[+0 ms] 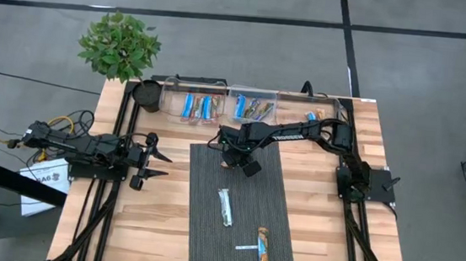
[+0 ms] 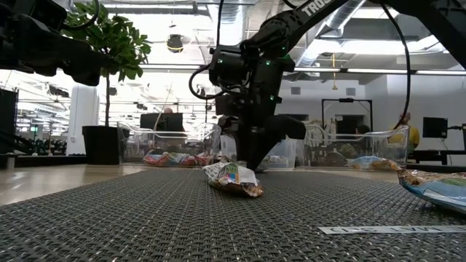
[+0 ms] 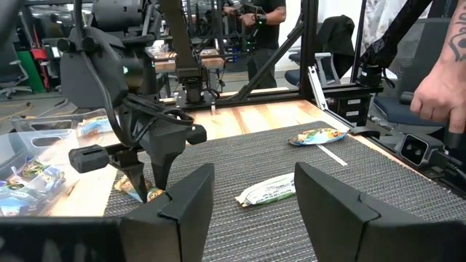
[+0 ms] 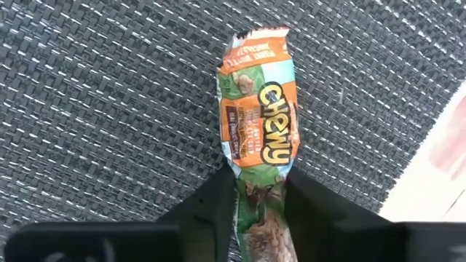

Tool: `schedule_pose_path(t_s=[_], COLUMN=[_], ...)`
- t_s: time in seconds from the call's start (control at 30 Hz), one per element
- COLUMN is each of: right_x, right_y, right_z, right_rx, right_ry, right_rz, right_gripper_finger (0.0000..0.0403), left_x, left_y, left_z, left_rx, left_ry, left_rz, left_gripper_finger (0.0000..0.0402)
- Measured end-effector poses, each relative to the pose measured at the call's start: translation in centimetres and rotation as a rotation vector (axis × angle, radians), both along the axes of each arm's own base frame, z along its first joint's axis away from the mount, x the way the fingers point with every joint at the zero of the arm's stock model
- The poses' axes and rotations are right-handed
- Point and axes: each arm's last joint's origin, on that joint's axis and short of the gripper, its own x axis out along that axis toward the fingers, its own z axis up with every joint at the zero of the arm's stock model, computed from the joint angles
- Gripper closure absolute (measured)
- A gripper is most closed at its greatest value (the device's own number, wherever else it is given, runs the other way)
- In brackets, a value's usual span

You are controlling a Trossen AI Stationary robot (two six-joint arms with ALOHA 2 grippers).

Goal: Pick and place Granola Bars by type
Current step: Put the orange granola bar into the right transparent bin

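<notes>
An orange wrapped granola bar lies near the far left corner of the grey woven mat. My right gripper comes down on it from above and is closing on it; the left wrist view shows the same bar under that gripper. A silvery white bar lies mid-mat. A blue and orange bar lies near the mat's front edge, beside a thin white strip. My left gripper waits open at the table's left, level, with nothing between its fingers. My right gripper has the orange bar between its two fingers, which sit on the two long sides near one end. The fingers point steeply down and lie across the bar. The bar lies flat on the mat.
Three clear bins stand along the far edge: the left holds blue bars, the middle mixed ones, the right an orange one. A black pot and a plant stand at the far left. A person's hand shows beyond the table's front edge.
</notes>
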Motion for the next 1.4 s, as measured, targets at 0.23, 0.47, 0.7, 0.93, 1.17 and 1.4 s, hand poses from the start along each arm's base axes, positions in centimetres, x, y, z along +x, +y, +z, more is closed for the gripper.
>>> schedule_pose_path(t_s=[0.23,0.47,0.7,0.93,1.17,1.4], right_x=[0.2,0.4,0.4,0.1,-0.8,-2.4], right_y=[0.0,0.0,-0.1,-0.4,-1.1,-1.2], right_z=[0.0,0.3,2.4,6.3,10.9,16.0], right_rx=[0.023,0.053,0.088,0.161,0.235,0.352], right_ry=[-0.018,-0.049,-0.125,-0.259,-0.430,-0.612], right_rz=[-0.098,-0.228,-0.342,-0.509,-0.626,-0.748], right_gripper_finger=[0.0338,0.0349,0.0350,0.0350,0.0350,0.0350], left_x=[0.0,0.0,0.0,0.0,0.0,0.0], left_y=[0.0,0.0,0.0,0.0,0.0,0.0], left_z=[0.0,0.0,0.0,0.0,0.0,0.0], left_rx=[0.000,0.000,0.000,0.000,0.000,0.000], left_ry=[0.000,0.000,0.000,0.000,0.000,0.000], left_rz=[0.000,0.000,0.000,0.000,0.000,-0.001], left_gripper_finger=[0.0217,0.0217,0.0217,0.0217,0.0217,0.0217])
